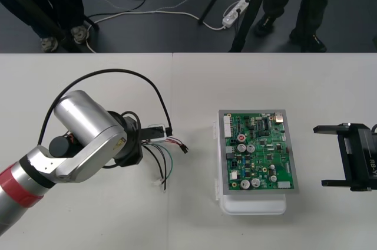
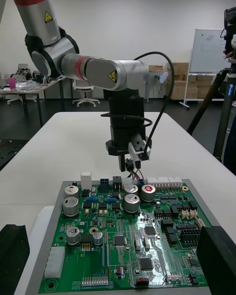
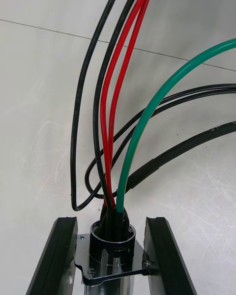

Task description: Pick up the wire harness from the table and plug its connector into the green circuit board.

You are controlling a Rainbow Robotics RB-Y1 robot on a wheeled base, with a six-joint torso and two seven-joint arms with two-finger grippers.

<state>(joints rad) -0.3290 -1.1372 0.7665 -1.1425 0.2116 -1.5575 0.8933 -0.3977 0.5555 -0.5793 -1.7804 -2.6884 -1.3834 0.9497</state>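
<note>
The green circuit board [image 1: 257, 158] lies on its white base [image 1: 253, 206] right of the table's middle. My left gripper [image 1: 156, 134] hovers to the left of the board, shut on the wire harness. In the left wrist view its fingers [image 3: 58, 255] clamp the round metal socket [image 3: 112, 241], and red, black and green wires [image 3: 115, 103] rise from it. The wires [image 1: 166, 158] hang loose under the gripper, with the small black plug [image 1: 184, 150] pointing toward the board and apart from it. My right gripper [image 1: 320, 157] stands open to the right of the board.
The right wrist view looks across the board [image 2: 128, 226] at the left gripper [image 2: 132, 157], which holds the harness just beyond the board's far edge. A thick black cable [image 1: 118, 74] loops over the left arm. The table's far edge borders dark floor with cables.
</note>
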